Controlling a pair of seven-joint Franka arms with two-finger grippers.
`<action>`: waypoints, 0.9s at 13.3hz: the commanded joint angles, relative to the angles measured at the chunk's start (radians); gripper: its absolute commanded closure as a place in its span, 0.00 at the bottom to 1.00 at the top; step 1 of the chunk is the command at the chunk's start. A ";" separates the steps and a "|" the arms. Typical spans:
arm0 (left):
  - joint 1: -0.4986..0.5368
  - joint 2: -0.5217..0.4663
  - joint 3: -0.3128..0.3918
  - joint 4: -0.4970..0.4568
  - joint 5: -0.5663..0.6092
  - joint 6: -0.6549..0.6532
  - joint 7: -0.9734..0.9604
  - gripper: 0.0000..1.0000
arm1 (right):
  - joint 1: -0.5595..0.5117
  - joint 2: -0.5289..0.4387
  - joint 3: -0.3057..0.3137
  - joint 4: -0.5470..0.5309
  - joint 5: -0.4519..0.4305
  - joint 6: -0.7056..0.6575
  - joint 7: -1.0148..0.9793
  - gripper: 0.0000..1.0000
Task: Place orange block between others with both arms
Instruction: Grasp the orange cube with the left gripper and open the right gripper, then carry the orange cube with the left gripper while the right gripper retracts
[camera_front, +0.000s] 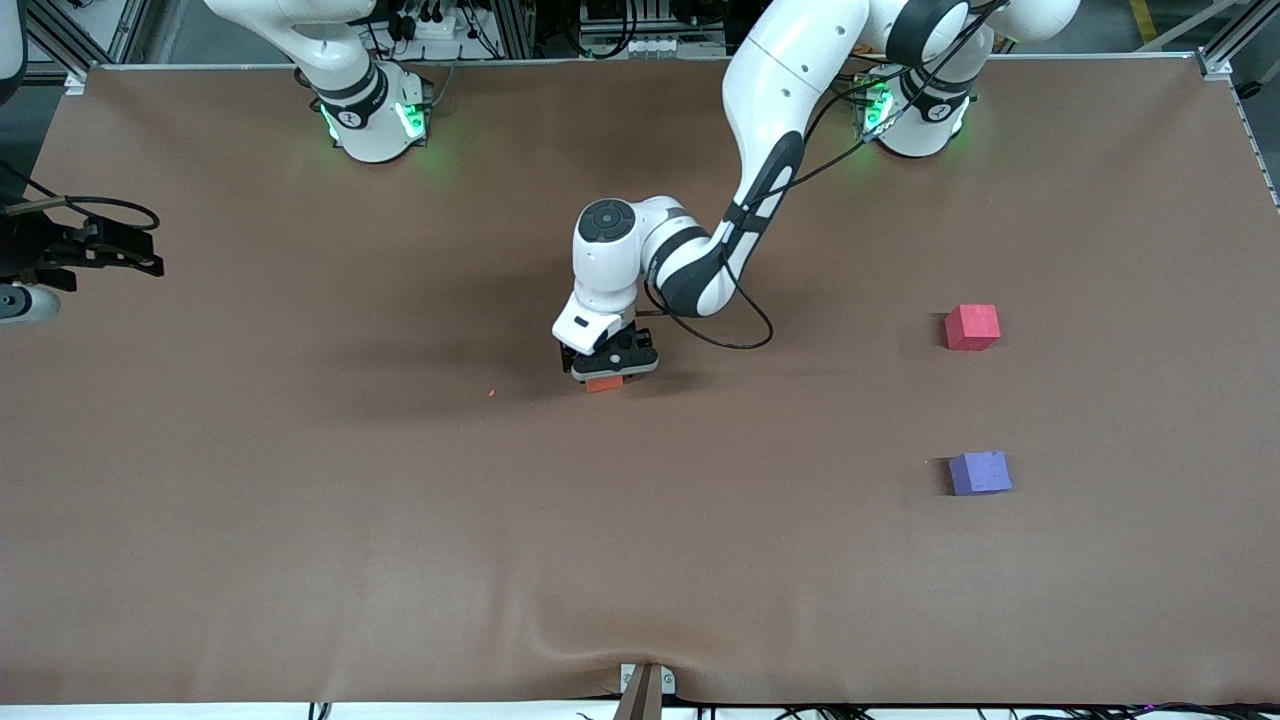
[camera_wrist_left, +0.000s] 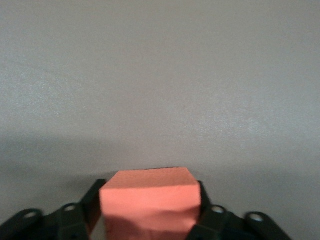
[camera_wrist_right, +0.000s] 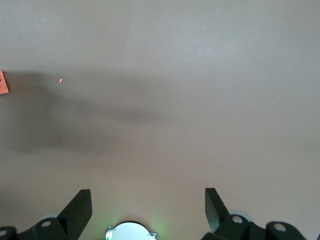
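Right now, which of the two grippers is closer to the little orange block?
Left. The left gripper is down at the orange block, its fingers on either side of it. The right gripper waits at the right arm's end of the table, fingers open.

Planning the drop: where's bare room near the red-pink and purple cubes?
The strip of brown table cover between the red-pink cube and the purple cube is bare. So is the stretch from there to the left hand, closing on the orange block. Crowded only there. The right hand waits open.
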 joint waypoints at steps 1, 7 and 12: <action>0.004 -0.019 0.009 0.016 0.000 -0.055 -0.023 1.00 | -0.002 -0.031 0.007 -0.015 -0.004 -0.010 -0.009 0.00; 0.155 -0.139 0.005 0.011 0.002 -0.281 0.011 1.00 | 0.000 -0.024 0.007 -0.022 -0.004 -0.010 -0.004 0.00; 0.356 -0.251 0.000 -0.088 0.000 -0.389 0.225 1.00 | 0.023 -0.021 0.008 -0.019 -0.004 -0.013 0.072 0.00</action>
